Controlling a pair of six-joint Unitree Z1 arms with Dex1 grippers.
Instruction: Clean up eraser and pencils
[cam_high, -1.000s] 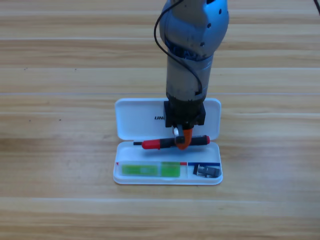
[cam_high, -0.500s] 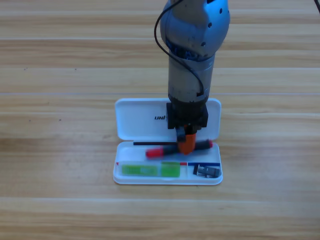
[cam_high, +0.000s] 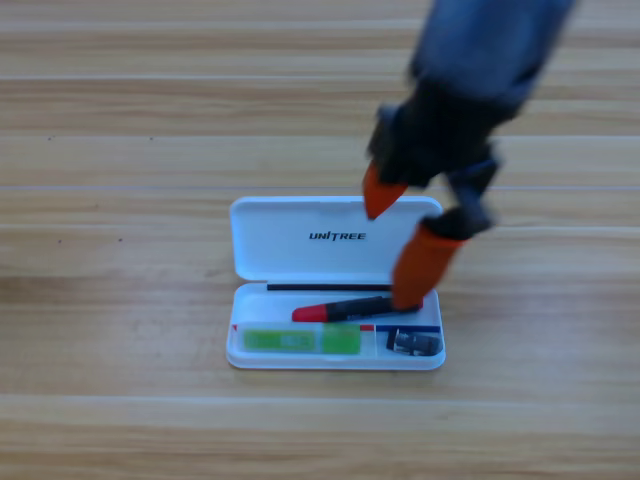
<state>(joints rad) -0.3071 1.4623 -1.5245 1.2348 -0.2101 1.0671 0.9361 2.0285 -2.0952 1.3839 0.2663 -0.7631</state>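
The right claw (cam_high: 404, 247) has let go and lifted, jaws spread; the black-and-red pencil (cam_high: 352, 309) now lies in the case (cam_high: 270, 240) above the green pencil (cam_high: 300, 340) and eraser (cam_high: 414, 343), so only closing looks left.

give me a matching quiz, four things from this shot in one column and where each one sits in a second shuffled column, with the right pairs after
Things
1. black and red pencil
2. green pencil
3. eraser
4. right gripper

Places
A. front right compartment of the white case
B. above the case's right side, jaws spread open
C. front left compartment of the case
D. lying along the tray just below the hinge, free of the jaws

Pairs: 1-D, 2-C, 3-A, 4-B
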